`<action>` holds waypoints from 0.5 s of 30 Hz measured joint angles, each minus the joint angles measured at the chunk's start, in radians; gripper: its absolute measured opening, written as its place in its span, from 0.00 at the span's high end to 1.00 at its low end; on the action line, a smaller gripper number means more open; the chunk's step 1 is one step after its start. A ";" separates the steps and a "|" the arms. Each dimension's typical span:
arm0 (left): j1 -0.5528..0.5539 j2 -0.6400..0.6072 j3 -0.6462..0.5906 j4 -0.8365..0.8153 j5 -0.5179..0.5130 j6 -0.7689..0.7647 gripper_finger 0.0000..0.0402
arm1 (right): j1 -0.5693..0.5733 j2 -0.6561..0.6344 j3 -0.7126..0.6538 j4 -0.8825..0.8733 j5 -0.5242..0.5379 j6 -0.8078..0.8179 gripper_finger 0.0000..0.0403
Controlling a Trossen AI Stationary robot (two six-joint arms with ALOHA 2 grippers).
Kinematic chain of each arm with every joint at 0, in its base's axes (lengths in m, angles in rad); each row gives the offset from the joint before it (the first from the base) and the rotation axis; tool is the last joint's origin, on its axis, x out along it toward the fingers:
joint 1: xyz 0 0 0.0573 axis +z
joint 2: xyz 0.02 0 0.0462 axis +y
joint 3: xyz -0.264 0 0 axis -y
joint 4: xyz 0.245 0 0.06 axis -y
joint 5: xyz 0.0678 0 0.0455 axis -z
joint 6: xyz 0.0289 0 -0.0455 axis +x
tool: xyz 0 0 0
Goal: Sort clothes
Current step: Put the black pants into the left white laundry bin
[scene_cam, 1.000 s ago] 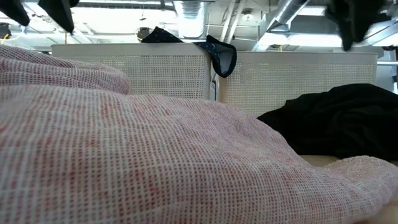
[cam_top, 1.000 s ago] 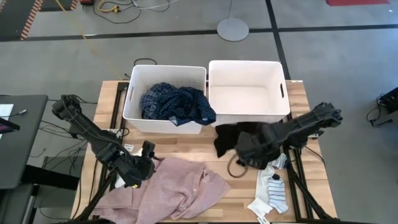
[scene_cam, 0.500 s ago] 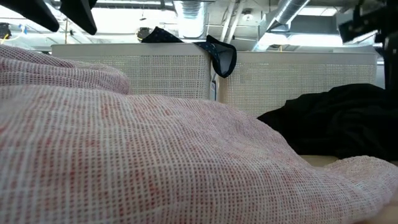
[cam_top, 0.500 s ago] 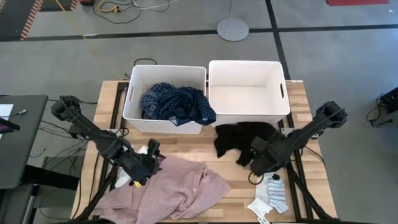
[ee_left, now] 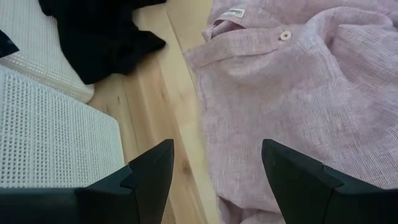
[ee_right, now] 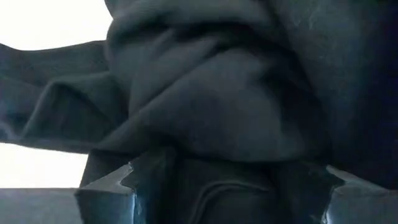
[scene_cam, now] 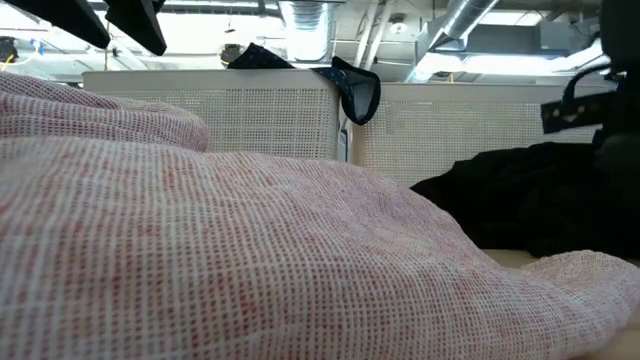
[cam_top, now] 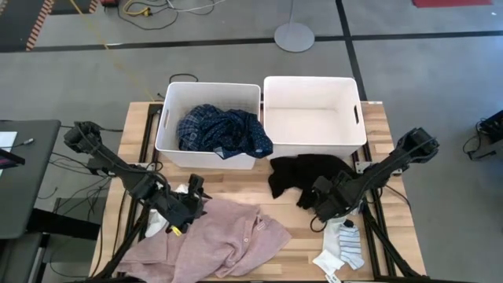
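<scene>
A crumpled pink shirt [cam_top: 224, 240] sprawls across the table's front; a black garment [cam_top: 302, 173] lies bunched mid-table, striped socks [cam_top: 344, 245] nearby, navy top [cam_top: 224, 131] binned.

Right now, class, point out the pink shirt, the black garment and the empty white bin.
pink shirt [cam_top: 228, 236], high view, middle of the spread fabric.
black garment [cam_top: 295, 174], high view, its bunched centre.
empty white bin [cam_top: 312, 80], high view, far rim.

Grey concrete floor [cam_top: 236, 59] with a round lamp base [cam_top: 294, 36], loose cables [cam_top: 169, 8], and ceiling ducts [scene_cam: 300, 20] overhead.

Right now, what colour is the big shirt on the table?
Pink shirt, clearest in the left wrist view.
</scene>
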 joint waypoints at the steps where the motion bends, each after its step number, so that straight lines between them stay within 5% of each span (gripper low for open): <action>1: 0.000 0.000 0.000 0.000 0.000 0.000 0.41 | -0.005 0.000 -0.018 0.026 0.001 0.000 0.32; 8: 0.000 0.000 0.000 0.001 0.003 -0.006 0.41 | -0.017 -0.003 -0.088 0.138 0.022 0.022 0.37; 15: 0.000 0.000 0.000 0.004 0.003 -0.002 0.41 | -0.012 -0.002 -0.090 0.184 0.033 0.010 0.66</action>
